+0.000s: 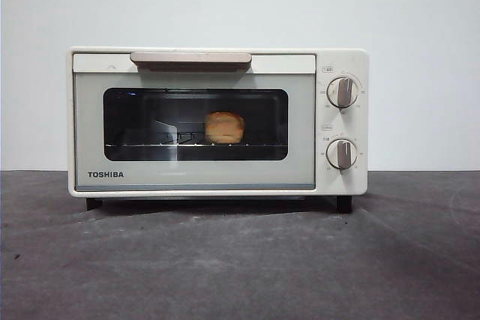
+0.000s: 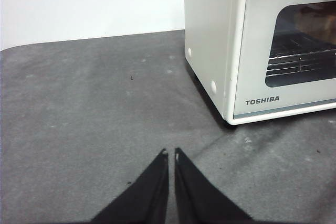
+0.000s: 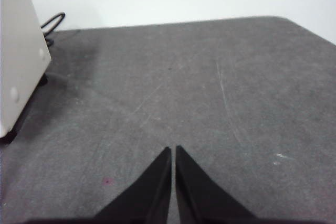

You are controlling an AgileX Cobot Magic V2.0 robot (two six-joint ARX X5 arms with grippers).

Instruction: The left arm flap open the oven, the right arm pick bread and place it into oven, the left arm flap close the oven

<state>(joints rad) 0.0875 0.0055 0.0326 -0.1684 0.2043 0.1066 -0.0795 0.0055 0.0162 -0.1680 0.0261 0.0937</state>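
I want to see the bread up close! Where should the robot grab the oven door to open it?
Best bet is the beige bar handle along the top edge of the oven door. It sticks out from the flat front, so a pincer can probably hook it from the front and above, then pull down. The door is shut with the bread on the rack inside.

The small print around the two round beige knobs [image 1: 342,92] of the cream-white boxy toaster oven [image 1: 195,185] is unreadable, and the golden-orange loaf [image 1: 224,127] shows dimly behind dark glass at centre frame.
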